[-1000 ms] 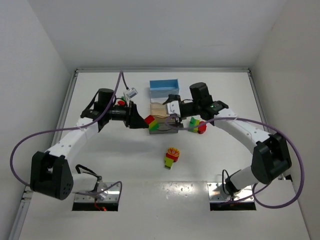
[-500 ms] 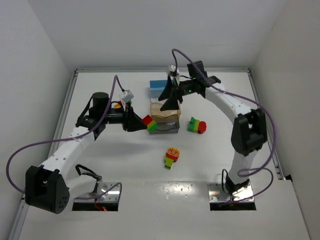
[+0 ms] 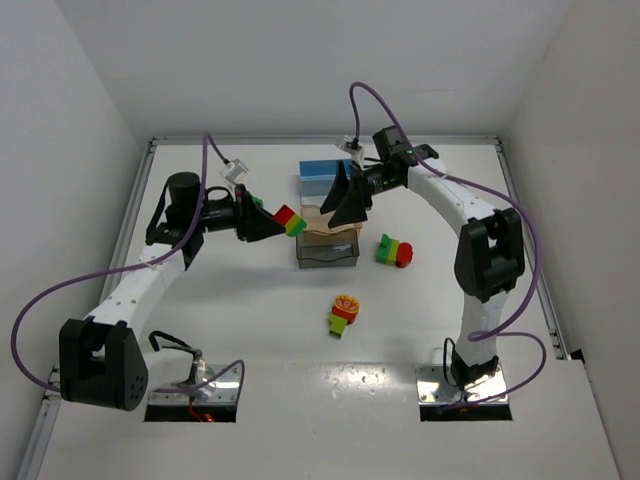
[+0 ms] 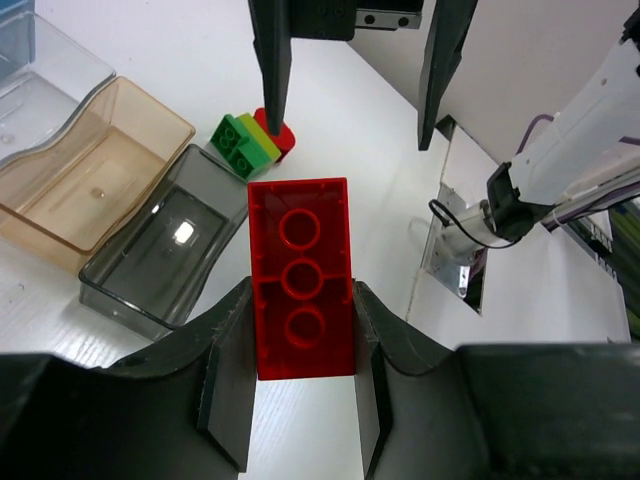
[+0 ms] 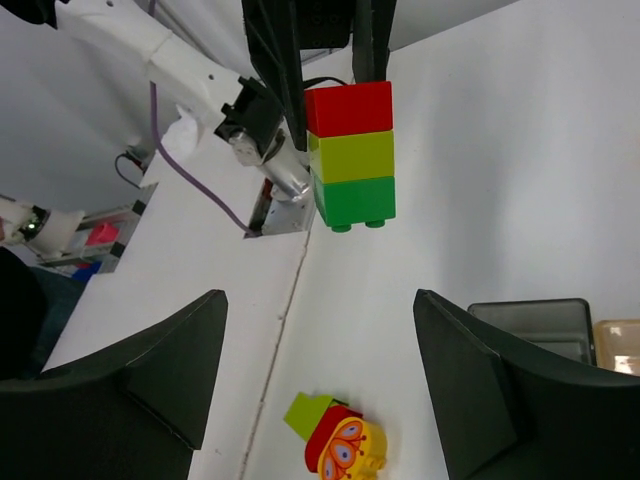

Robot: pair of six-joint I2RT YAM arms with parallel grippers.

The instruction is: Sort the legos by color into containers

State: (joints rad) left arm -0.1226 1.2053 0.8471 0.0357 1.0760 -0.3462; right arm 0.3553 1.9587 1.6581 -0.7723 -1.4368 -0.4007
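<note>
While the left hand [image 4: 302,290] has raised its gripped legos [image 3: 291,220], the right hand [image 5: 318,300] gapes.

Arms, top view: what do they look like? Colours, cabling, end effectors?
Both the left arm and right arm have white links with black joint housings. A purple cable loops along each. The left end effector and right end effector carry dark grey wedge-shaped fingers.

Red brick [image 4: 300,290], centre frame: smooth glossy plastic. Grey bin [image 4: 140,270] and tan bin [image 4: 90,170], upper left: translucent plastic, shiny walls. Left gripper fingers [image 4: 228,372], lower frame: matt black plastic. Table [image 3: 250,300]: smooth white surface, slight sheen toward the bottom edge.
</note>
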